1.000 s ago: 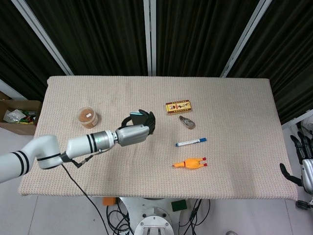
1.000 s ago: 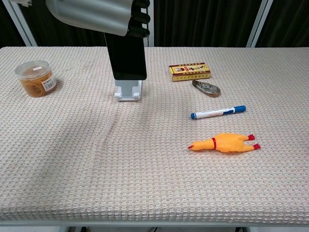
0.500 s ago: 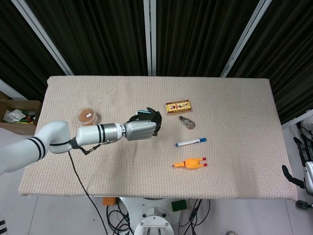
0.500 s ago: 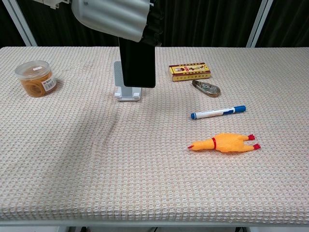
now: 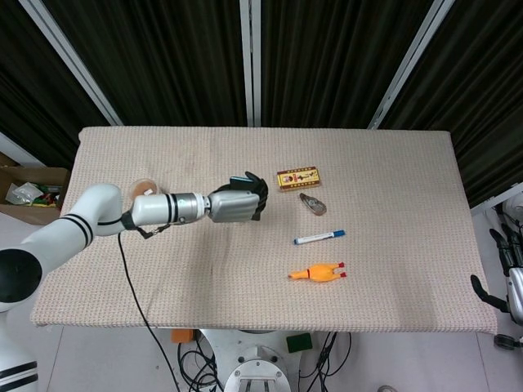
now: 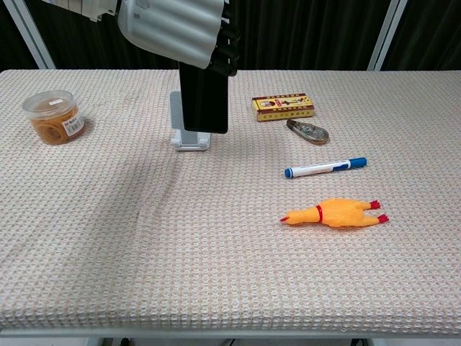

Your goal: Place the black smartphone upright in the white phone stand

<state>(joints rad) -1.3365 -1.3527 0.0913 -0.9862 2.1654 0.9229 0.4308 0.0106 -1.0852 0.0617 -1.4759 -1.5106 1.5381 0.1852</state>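
My left hand (image 5: 233, 204) (image 6: 173, 29) grips the black smartphone (image 6: 204, 97) by its top, screen side toward the chest camera, hanging upright. The phone's lower edge hovers just in front of and partly over the white phone stand (image 6: 186, 130), which stands on the table behind it. In the head view the hand covers the stand and part of the phone. My right hand (image 5: 505, 273) hangs off the table's right edge, empty with its fingers apart.
A jar of rubber bands (image 6: 54, 116) stands at the left. A small yellow-red box (image 6: 283, 107), a correction tape (image 6: 307, 131), a blue marker (image 6: 325, 167) and a rubber chicken (image 6: 335, 213) lie right of the stand.
My left hand has carried the phone right and further back, from directly in front of the stand to slightly right of it. The right hand has stayed put.
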